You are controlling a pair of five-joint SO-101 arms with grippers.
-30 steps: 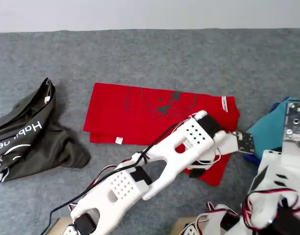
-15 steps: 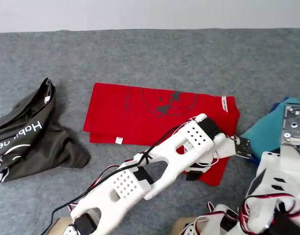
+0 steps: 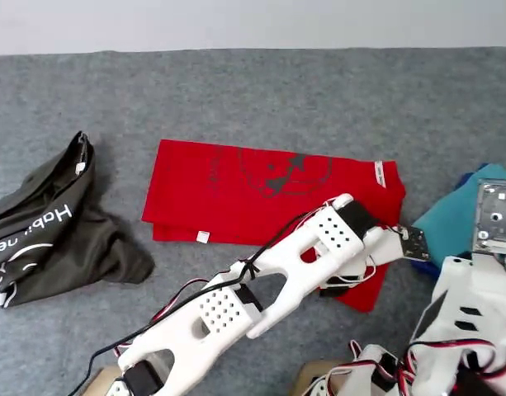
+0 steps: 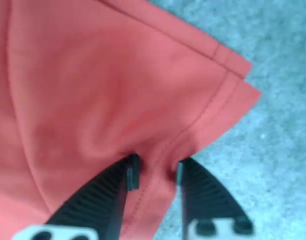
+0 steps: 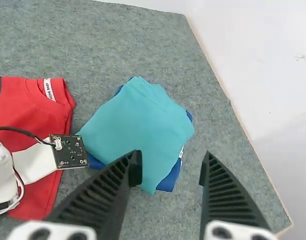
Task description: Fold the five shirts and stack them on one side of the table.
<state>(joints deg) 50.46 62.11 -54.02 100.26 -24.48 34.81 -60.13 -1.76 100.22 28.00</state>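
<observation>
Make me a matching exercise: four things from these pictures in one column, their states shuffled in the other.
Things:
1. red shirt
2. dark olive shirt
3. teal shirt
4. right gripper

States:
A. open, holding nothing
B. pinched near a corner by the left gripper
C. crumpled in a heap
D. folded, lying on top of a blue shirt

Pairs: 1-B, 2-C, 3-D, 4-A

I work in a robotics lab: grey felt covers my worktop (image 3: 319, 91), a plain white wall (image 3: 236, 25) stands behind, a bare circuit board (image 5: 69, 150) rides my wrist.
</observation>
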